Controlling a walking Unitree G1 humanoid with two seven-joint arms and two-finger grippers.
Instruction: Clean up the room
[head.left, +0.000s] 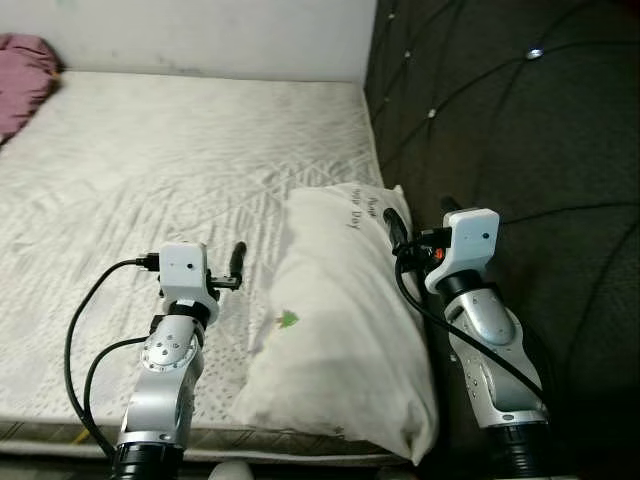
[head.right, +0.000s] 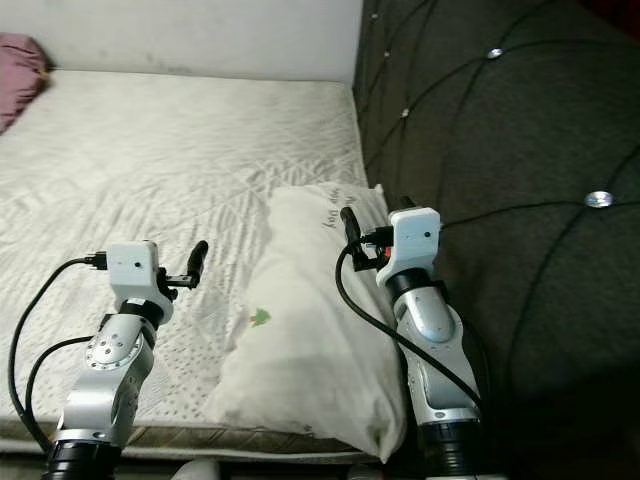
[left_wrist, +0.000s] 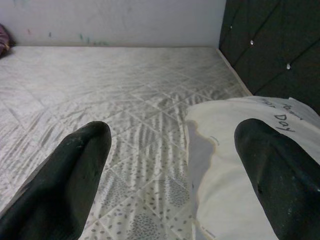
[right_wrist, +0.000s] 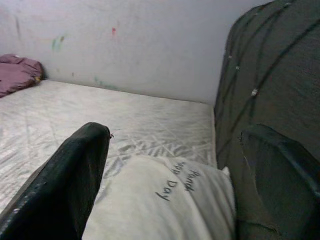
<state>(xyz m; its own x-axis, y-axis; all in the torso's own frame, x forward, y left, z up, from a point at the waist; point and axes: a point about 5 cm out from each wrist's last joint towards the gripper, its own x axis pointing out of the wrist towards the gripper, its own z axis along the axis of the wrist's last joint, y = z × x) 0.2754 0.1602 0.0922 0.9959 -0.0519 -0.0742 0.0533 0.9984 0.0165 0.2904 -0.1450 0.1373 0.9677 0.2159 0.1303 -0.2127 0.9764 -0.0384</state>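
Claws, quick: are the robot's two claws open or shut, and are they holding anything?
Left claw: open, holding nothing, above the mattress beside the white pillow.
Right claw: open, holding nothing, over the pillow.

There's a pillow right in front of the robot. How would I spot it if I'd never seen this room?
Find the bare quilted mattress and follow it to the dark tufted headboard on the robot's right. The white pillow lies against that headboard, at the near edge. Unlike the pink cloth in the far corner, it carries a small green print and handwritten-style lettering.
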